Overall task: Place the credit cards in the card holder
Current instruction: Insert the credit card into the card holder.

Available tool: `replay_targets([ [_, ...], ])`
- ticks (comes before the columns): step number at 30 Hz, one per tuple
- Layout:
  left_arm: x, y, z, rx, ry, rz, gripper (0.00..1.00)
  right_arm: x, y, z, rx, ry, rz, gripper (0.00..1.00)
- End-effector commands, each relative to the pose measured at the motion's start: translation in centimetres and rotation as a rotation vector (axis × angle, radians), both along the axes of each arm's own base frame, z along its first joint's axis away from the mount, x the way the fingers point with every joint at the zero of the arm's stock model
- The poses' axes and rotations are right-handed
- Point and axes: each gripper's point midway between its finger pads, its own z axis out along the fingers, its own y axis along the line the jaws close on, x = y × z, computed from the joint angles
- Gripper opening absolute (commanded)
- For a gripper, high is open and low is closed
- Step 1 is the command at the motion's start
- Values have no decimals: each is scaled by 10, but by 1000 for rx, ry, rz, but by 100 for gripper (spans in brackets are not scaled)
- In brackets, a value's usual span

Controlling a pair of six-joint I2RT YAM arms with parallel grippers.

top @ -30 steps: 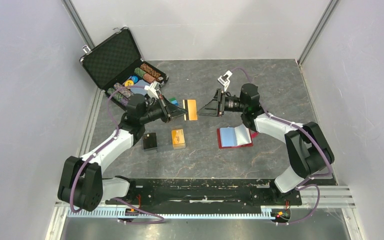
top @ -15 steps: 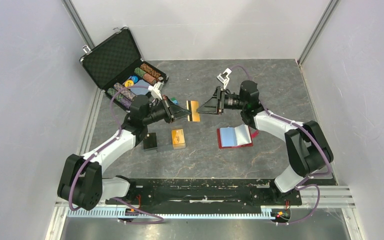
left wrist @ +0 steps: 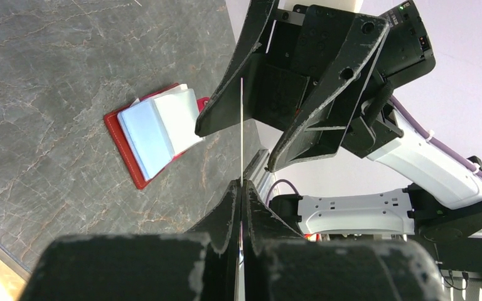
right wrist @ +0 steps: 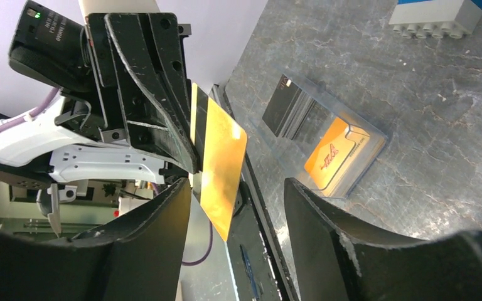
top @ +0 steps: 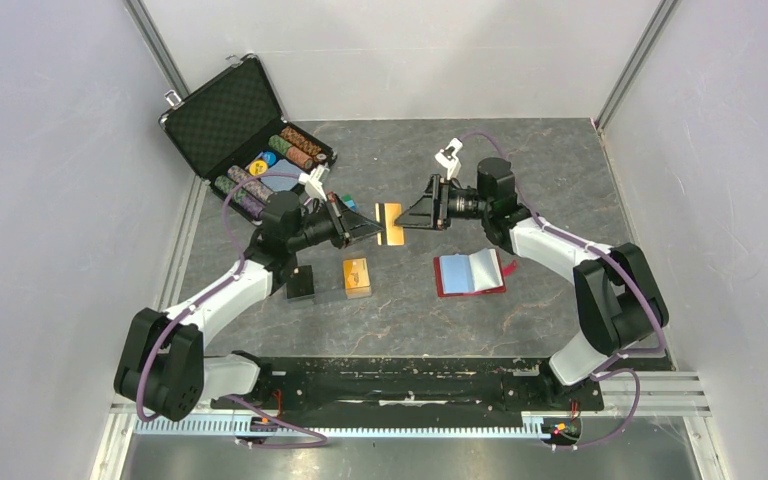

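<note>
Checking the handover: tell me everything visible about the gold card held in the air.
The gold card is thin, flat, glossy plastic with rounded corners and a dark stripe along one side. It is roughly level in mid-air, pinched by the shut left gripper. The open right gripper straddles its free end.

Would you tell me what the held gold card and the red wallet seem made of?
The flat orange-gold card looks like thin, stiff, smooth plastic: unbent, with a black stripe. The red folding wallet seems matte leather or imitation, given its soft open flaps.
</note>
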Motion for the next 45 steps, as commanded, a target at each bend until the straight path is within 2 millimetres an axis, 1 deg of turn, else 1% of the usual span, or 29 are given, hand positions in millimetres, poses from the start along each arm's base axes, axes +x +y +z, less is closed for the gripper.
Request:
replay_targets([
  [1,-5,-8,21,-48,-54,-41,2,-4,4,28,100,-63,24,56],
  [2,-5,-9,19,-49,-50,-46,2,-7,4,31,124,-62,32,51],
  [3,-5,-11,19,-50,-49,-50,2,-8,5,35,149,-64,36,44],
  [5,-5,-13,18,-55,-44,-54,2,-12,6,43,191,-67,50,35],
  [7,-4,-14,17,-56,-43,-51,2,-14,8,46,213,-63,66,18],
  [8,-4,-14,17,-55,-44,-49,3,-14,7,45,212,-59,65,7],
  [9,-3,-15,16,-54,-40,-49,5,-14,7,45,209,-61,65,0],
  [11,-3,-15,13,-49,-36,-45,14,-13,7,38,179,-61,60,0],
  [12,-2,-15,12,-45,-31,-44,20,-11,7,36,159,-68,54,0],
  [15,1,-13,2,-18,-5,-28,43,2,1,16,28,-76,8,0],
  [16,2,-13,-1,-8,4,-26,47,6,-5,4,-34,-73,-12,0],
  [17,2,-14,-9,10,32,-27,49,11,-9,-1,-76,-84,-37,0],
  [18,4,-15,-14,25,49,-28,50,14,-18,-11,-125,-74,-59,0],
  [20,5,-19,-32,68,108,-43,52,22,-36,-27,-214,-61,-110,0],
  [21,6,-23,-36,81,122,-54,52,24,-48,-38,-265,-41,-138,0],
  [22,5,-26,-47,105,157,-68,52,26,-58,-45,-302,-32,-159,0],
  [23,5,-31,-51,125,168,-82,53,28,-72,-53,-347,-23,-186,0],
  [25,3,-42,-67,186,211,-120,53,31,-97,-70,-439,7,-229,0],
  [28,-4,-55,-94,313,280,-181,54,34,-133,-88,-552,50,-293,0],
  [29,-4,-61,-98,350,280,-199,54,35,-143,-93,-585,61,-309,0],
  [30,-7,-64,-109,399,308,-215,54,34,-153,-98,-613,83,-324,0],
  [31,-7,-67,-116,443,319,-232,54,33,-161,-103,-638,101,-330,0],
  [33,-8,-73,-128,522,334,-268,54,29,-171,-112,-673,132,-330,0],
  [34,-8,-76,-131,554,329,-284,54,28,-174,-116,-682,144,-322,0],
  [36,-10,-80,-145,611,356,-313,54,23,-175,-121,-689,168,-305,0],
  [38,-11,-84,-155,637,370,-332,52,21,-175,-124,-691,177,-295,0],
  [39,-11,-86,-158,644,376,-341,50,19,-175,-125,-694,179,-291,0],
  [42,-13,-91,-168,664,390,-363,45,16,-181,-132,-728,188,-279,0],
  [45,-16,-93,-178,693,403,-386,43,11,-187,-140,-740,217,-275,0],
])
